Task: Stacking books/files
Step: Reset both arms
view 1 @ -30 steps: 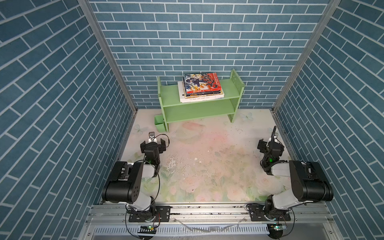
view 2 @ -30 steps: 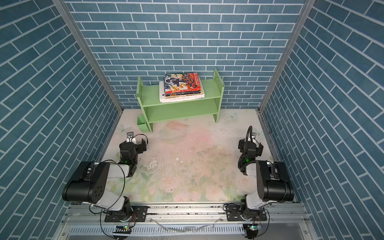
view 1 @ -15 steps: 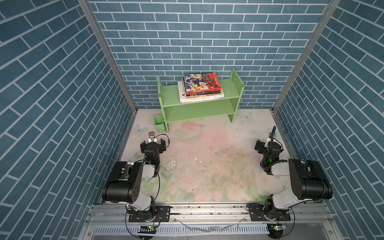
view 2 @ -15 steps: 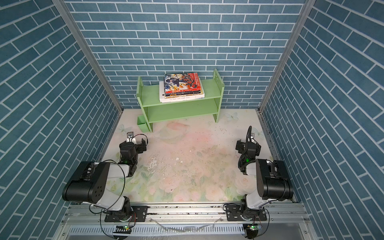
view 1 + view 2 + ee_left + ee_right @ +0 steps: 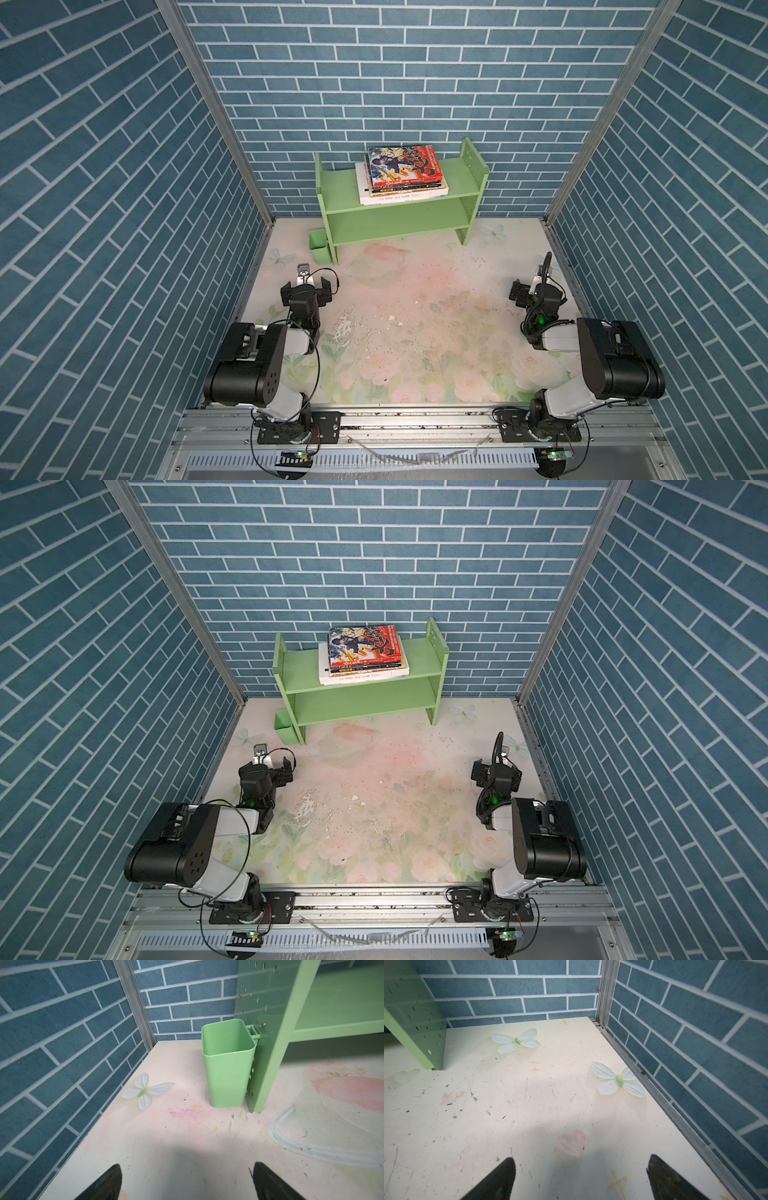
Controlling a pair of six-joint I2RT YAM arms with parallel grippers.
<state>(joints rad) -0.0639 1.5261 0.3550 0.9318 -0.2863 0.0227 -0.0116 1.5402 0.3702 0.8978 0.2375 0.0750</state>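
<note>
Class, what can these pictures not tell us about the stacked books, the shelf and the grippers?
Lower books: covers hidden under the top book in both top views; only spines show, count uncertain.
Dark spines: lettering too small, top views.
Shelf: top board and stack cut off by the edge in both wrist views.
Left gripper, right gripper: only fingertips show in wrist views.

Left arm (image 5: 249, 365) and right arm (image 5: 615, 365): black housings, white links, black cables (image 5: 547, 262).

Under the red comic (image 5: 402, 166) the lower books (image 5: 401, 198) show only edges, their spine print too small to read
</note>
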